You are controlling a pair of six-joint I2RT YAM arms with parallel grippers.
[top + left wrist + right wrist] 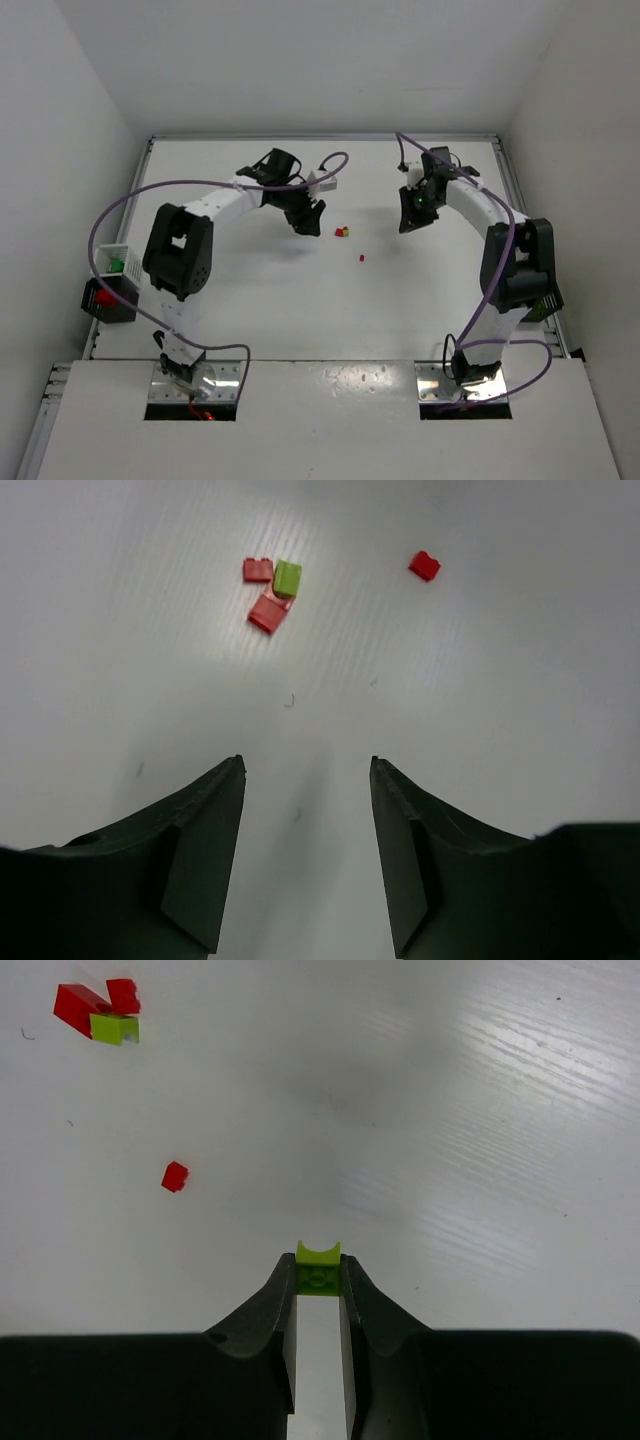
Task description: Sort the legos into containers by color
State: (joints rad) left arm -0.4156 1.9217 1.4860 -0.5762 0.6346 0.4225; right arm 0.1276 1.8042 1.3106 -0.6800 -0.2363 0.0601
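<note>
Right wrist, lime brick (318, 1253) partly hidden in right hand (318, 1276) (clamped tight)

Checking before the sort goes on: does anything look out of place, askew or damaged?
Nothing is damaged or spilled. One loose lime brick looks tipped on its side against a red brick, with its hollow side showing. The right gripper pinches a second lime brick only at its fingertips, so the brick half sticks out.

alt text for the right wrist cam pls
Right gripper pinches a lime lego above a white table. A lone red lego lies to the left; at top left, a cluster of two red legos and one lime.
</note>
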